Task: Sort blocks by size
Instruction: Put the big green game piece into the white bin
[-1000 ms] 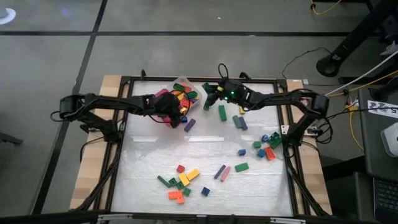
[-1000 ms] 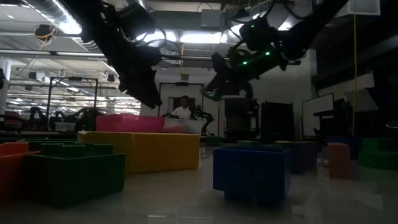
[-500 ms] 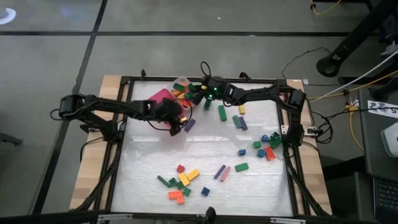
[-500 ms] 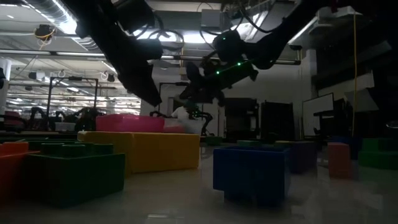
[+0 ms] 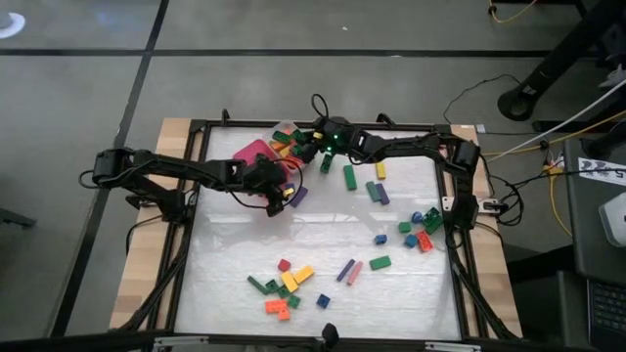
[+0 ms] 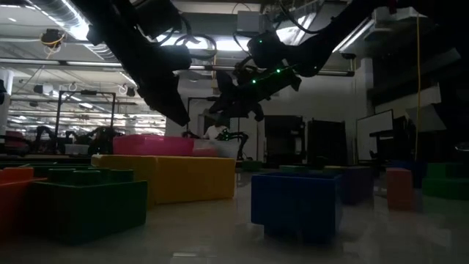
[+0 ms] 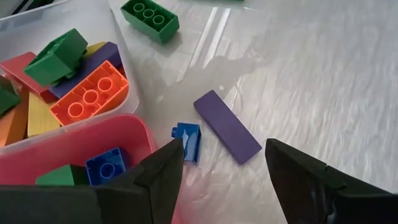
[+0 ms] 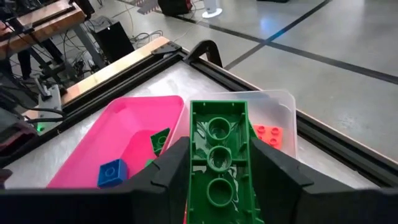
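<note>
A: At the worktop's (image 5: pixel 235 284) far edge, item one: right gripper (image 8: pixel 219 186), jaws pinching a long green brick (image 8: pixel 217 163) by its two long sides, hollow underside facing the wrist camera. Position: above the clear plastic tray (image 8: pixel 273 102) and beside the pink tray (image 8: pixel 134 127).

B: Item two?

A: Left gripper (image 7: pixel 224 171), jaws spread and holding nothing, low over the worktop beside the pink tray's corner. Between the jaws lie a small blue brick (image 7: pixel 188 140) and a flat purple bar (image 7: pixel 226 126), close together; whether they touch I cannot tell.

B: Tray contents?

A: Clear tray: long pieces, among them orange (image 7: pixel 87 93), green, yellow, purple. Pink tray: small ones, a blue square (image 7: pixel 107 167) and some green. Remaining stock: scattered blocks (image 5: pixel 289 284) near the front edge and a cluster (image 5: pixel 419 227) on the right side.

B: Handling notes?

A: Judged light, rigid, smooth-walled plastic; unlikely to break, but liable to skate on the glossy sheet if nudged. Best hold is across the plain side walls at mid-length, as the green one is held. A grip at the end of a long bar would probably let it swing. The small blue brick wants a squarely centred grip.
</note>
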Tool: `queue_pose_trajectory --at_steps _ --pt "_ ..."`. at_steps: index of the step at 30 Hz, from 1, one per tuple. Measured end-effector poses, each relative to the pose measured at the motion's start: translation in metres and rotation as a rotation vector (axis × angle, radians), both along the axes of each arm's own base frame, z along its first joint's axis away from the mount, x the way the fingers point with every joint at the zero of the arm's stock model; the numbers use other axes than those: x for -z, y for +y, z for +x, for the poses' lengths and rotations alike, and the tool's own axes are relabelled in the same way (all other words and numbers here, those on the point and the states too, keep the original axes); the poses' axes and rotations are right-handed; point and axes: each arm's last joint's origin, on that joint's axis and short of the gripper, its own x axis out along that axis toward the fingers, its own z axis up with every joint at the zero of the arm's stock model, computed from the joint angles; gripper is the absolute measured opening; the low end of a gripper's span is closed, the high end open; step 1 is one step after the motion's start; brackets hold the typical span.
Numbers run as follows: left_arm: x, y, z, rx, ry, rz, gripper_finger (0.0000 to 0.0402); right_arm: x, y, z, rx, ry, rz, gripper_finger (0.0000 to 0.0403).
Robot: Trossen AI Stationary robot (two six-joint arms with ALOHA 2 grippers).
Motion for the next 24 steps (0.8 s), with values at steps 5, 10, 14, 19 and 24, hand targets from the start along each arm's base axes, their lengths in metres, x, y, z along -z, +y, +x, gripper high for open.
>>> queue_pose_trajectory --at_steps 5,10,14,19,24 --pt "0.0001 0.0001 0.0000 0.001 0.001 0.001 0.0214 0.0006 0.0003 -0.0001 -0.009 0.007 0.000 0.0147" --pt "0.0001 -0.0009 0.0002 0.025 0.008 0.018 0.0214 0.0001 -0.0003 -0.0002 0.001 0.015 -0.029 0.0147" --pt "0.0001 -0.0011 0.0002 0.032 0.010 0.024 0.0214 0.0000 -0.0005 -0.0002 0.011 0.009 -0.021 0.0147" --pt "0.0003 -0.0011 0.0003 0.028 0.010 0.021 0.0214 0.0000 -0.0003 -0.0002 0.021 -0.001 0.002 0.0147" --pt "0.0005 -0.0010 0.0003 0.049 0.019 0.039 0.0214 0.0000 -0.0002 -0.0001 0.021 -0.001 0.002 0.0148"
